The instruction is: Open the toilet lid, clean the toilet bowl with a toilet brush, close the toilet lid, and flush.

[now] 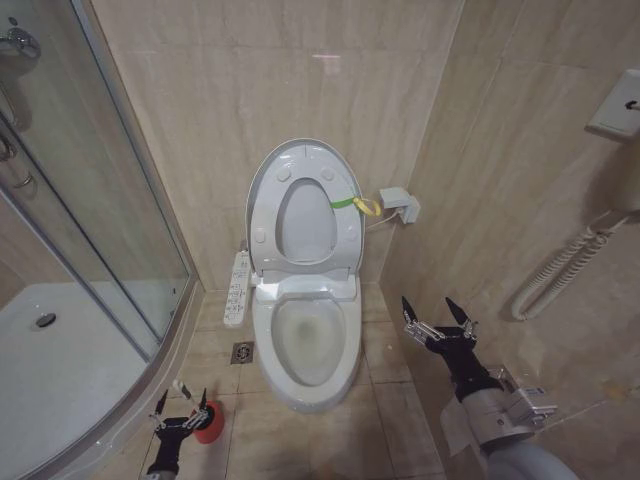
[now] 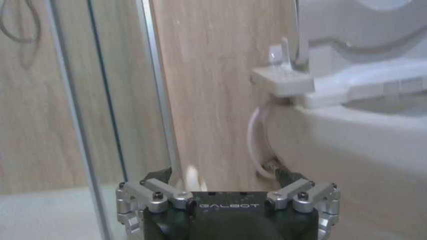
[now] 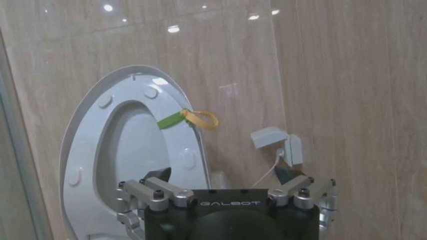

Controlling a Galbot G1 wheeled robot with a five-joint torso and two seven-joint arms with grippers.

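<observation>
The toilet lid point(image 1: 304, 158) stands raised against the back wall with the seat ring point(image 1: 270, 215) folded up in front of it; the right wrist view shows the lid point(image 3: 100, 100) too. Below lies the uncovered toilet bowl point(image 1: 303, 340), with its button panel point(image 1: 238, 288) at its side. The toilet brush point(image 1: 179, 388) stands in a red cup holder point(image 1: 211, 425) on the floor near the shower. My left gripper point(image 1: 182, 408) is open, one finger on each side of the brush's white handle point(image 2: 192, 176). My right gripper point(image 1: 438, 315) hangs open right of the bowl, holding nothing.
A glass shower enclosure point(image 1: 100, 200) fills the left side, close to the left arm. A floor drain point(image 1: 243, 352) lies left of the bowl. A green and yellow strap point(image 1: 355, 205) hangs on the lid, beside a wall box point(image 1: 400, 205). A coiled cord point(image 1: 560, 270) hangs on the right wall.
</observation>
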